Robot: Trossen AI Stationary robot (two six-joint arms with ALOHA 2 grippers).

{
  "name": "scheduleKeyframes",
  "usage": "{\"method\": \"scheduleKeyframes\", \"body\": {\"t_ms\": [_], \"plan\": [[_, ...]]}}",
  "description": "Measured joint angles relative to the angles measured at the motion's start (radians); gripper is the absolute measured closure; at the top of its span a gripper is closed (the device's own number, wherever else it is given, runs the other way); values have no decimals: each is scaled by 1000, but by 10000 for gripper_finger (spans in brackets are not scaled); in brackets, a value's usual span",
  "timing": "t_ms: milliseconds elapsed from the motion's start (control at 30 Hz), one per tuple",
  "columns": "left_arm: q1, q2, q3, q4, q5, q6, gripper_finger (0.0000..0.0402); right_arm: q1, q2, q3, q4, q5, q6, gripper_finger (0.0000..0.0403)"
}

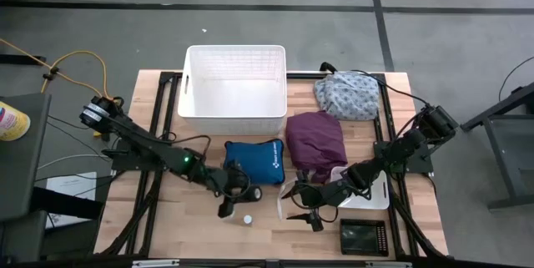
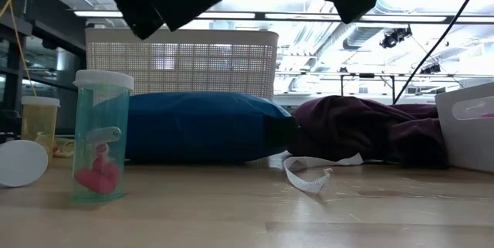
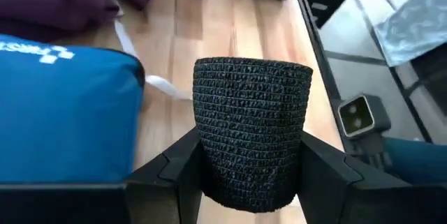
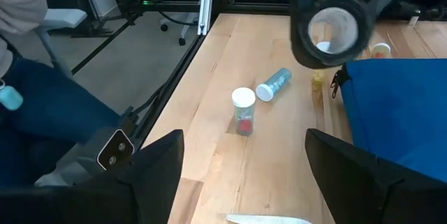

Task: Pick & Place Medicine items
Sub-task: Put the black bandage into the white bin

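Note:
My left gripper [image 1: 240,191] hangs over the table's near middle, shut on a black bandage roll [image 3: 251,140], just in front of the blue pouch [image 1: 254,161]. A greenish vial [image 2: 100,136] with a white cap stands upright on the wood below it, something pink inside. Another vial [image 4: 274,84] lies on its side beyond it, beside a yellowish bottle [image 2: 38,120]. My right gripper [image 4: 244,137] waits open to the right of the roll, nothing between its fingers. My left gripper pinches the black roll's curved sides [image 3: 209,161] between its two fingers. The fingers come from the table's left, slanting down. The roll is lifted clear of the table, its hollow end [image 4: 335,28] facing my right gripper.
A white mesh basket [image 1: 234,88] stands at the far middle. A purple bundle [image 1: 315,139] and a floral bundle [image 1: 346,94] lie at the far right. A white tray [image 1: 371,191] and a black case [image 1: 363,236] sit near right. A white strap [image 2: 309,178] lies on the wood.

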Motion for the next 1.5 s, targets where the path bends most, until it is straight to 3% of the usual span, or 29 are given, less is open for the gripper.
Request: {"method": "scheduleKeyframes", "body": {"t_ms": [1100,1500], "plan": [[20,0,0,4,-8,-4,233,0,0,0,4,1,0,117],[20,0,-1,4,-9,-4,233,-3,0,0,171,3,0,117]]}}
